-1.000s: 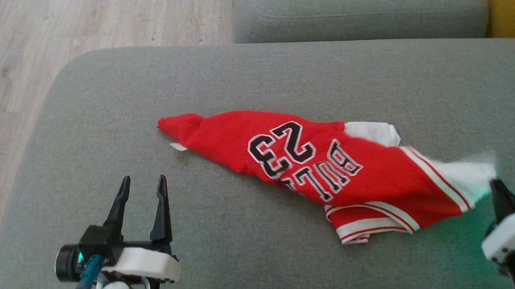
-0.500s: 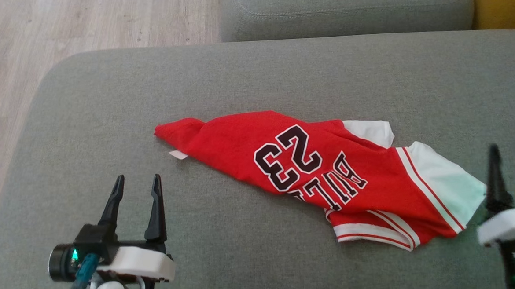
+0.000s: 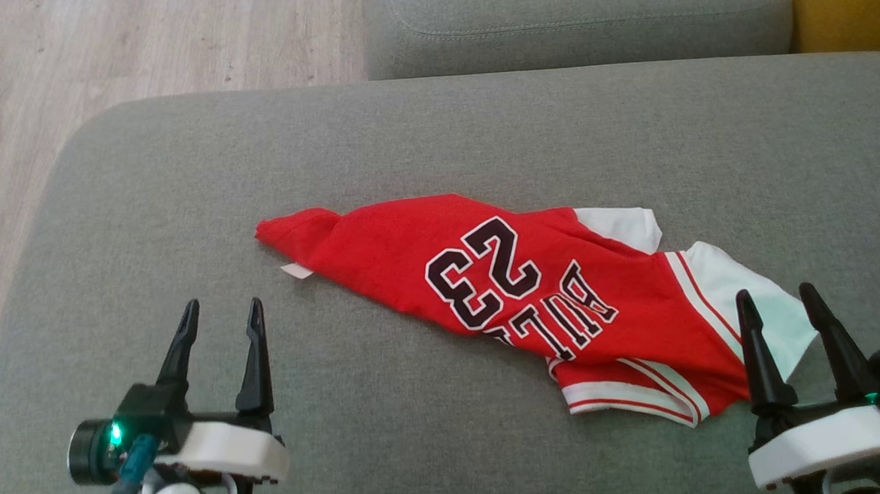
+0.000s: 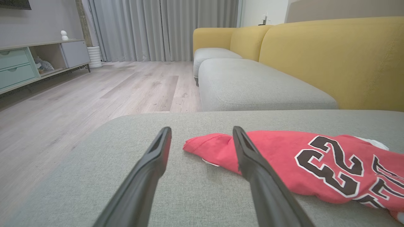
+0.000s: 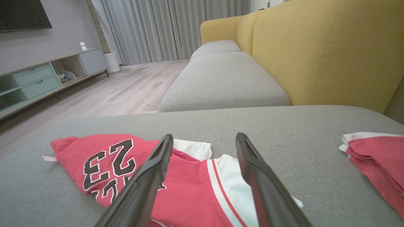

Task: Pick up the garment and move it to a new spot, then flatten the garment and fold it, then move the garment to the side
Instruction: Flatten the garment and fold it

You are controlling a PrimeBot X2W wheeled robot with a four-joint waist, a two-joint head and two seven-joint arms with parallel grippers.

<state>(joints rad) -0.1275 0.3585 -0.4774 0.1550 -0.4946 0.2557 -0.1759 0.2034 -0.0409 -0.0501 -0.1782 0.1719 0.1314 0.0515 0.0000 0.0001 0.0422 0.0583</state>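
a: how does the garment [image 3: 410,256] lie?
b: long axis across the grey cushion [image 3: 404,143], narrow red tip toward its left side, white-trimmed end toward its right front.
a: fingers?
b: both spread wide, empty. left gripper [image 3: 222,305] over the cushion's left front, clear of the cloth; right gripper [image 3: 775,292] at the white end.

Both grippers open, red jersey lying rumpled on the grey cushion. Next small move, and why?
Probably reach the left gripper to the bunched tip of the red number-23 fabric jersey and pinch it. The jersey lies twisted, not flat, on the grey fabric sofa cushion; the left gripper hangs open short of that tip, and the open right gripper sits by the white-trimmed end.
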